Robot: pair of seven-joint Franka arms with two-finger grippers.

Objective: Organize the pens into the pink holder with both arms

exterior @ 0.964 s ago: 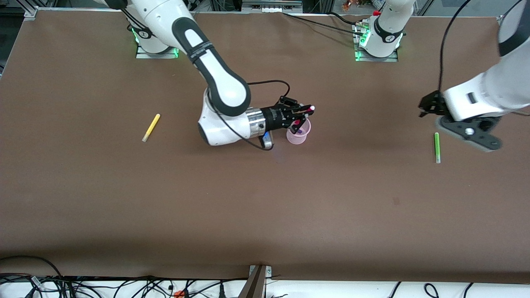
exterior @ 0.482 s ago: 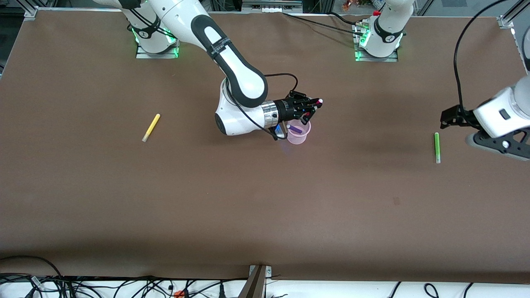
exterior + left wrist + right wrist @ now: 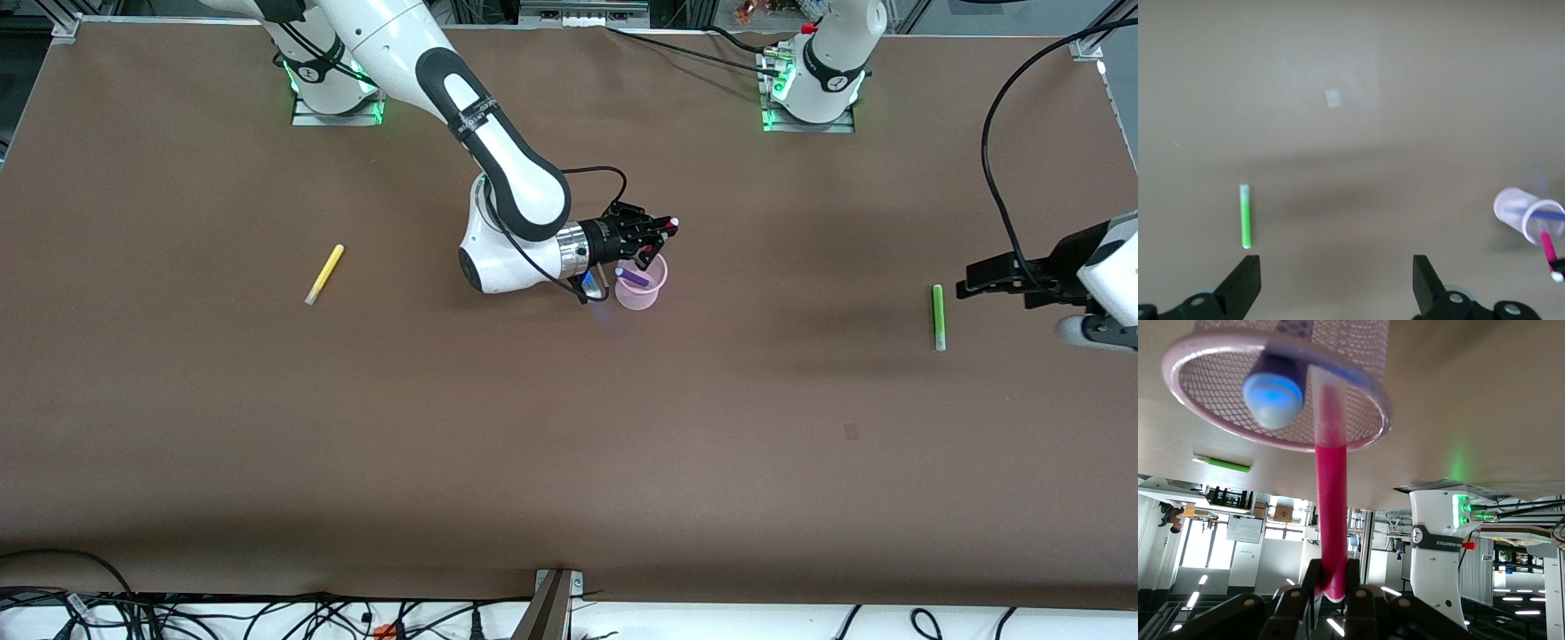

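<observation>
The pink holder (image 3: 642,289) stands mid-table with the dark purple pen (image 3: 633,277) in it. My right gripper (image 3: 652,236) is shut on the magenta pen (image 3: 662,229) and holds it over the holder. In the right wrist view the magenta pen (image 3: 1330,520) runs from the gripper (image 3: 1331,587) past the holder's rim (image 3: 1365,380), beside the purple pen's end (image 3: 1273,390). The lime green pen (image 3: 937,316) lies toward the left arm's end. My left gripper (image 3: 982,283) is open and empty beside it; the left wrist view shows the gripper (image 3: 1336,287) and the green pen (image 3: 1245,217).
The yellow pen (image 3: 324,274) lies alone on the brown table toward the right arm's end. The left wrist view also shows the holder (image 3: 1527,212) with the magenta pen (image 3: 1548,248). Cables hang at the table's near edge.
My left arm has swung outward and down beside the green pen. My right gripper came down and shifted a little over the holder, still holding the magenta pen.
</observation>
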